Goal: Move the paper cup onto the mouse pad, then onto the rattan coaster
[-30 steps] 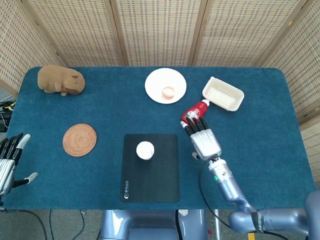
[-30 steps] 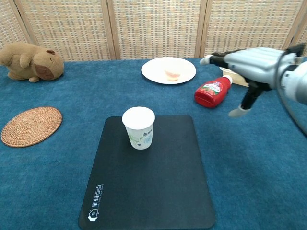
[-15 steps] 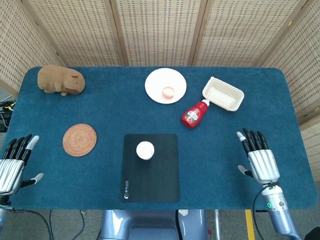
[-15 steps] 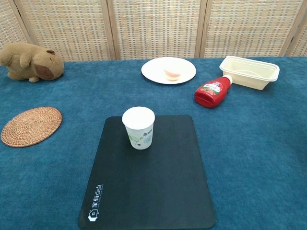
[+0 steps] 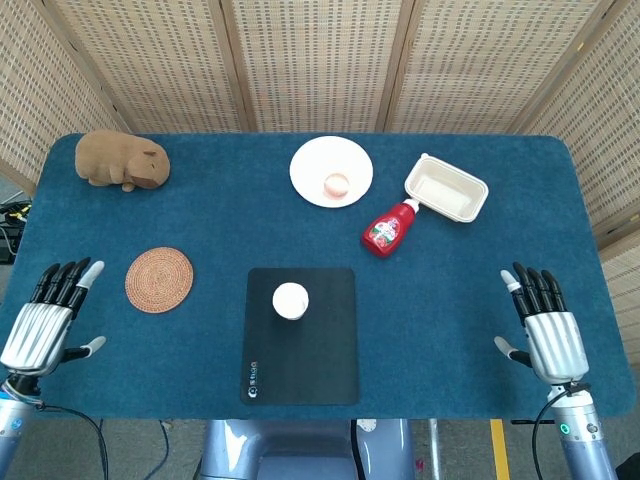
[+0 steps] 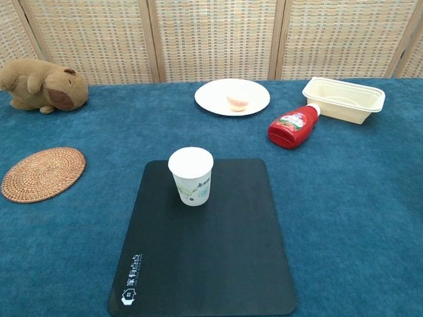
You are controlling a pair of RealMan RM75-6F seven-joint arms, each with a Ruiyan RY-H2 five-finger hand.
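Note:
A white paper cup [image 5: 290, 300] [image 6: 191, 176] stands upright on the upper part of the black mouse pad [image 5: 300, 350] [image 6: 205, 257]. The round rattan coaster [image 5: 159, 280] [image 6: 43, 173] lies to the pad's left, bare. In the head view my left hand [image 5: 45, 322] hovers at the table's front left corner, fingers spread, holding nothing. My right hand [image 5: 547, 325] sits at the front right edge, fingers also apart and empty. Neither hand shows in the chest view.
A brown plush capybara [image 5: 121, 161] lies at the back left. A white plate [image 5: 331, 171] with a piece of food, a red ketchup bottle [image 5: 389, 228] on its side and a cream tray [image 5: 446, 188] stand at the back right.
My right hand drew back from beside the ketchup bottle to the front right edge. My left hand crept slightly right and forward. The cup stayed on the pad.

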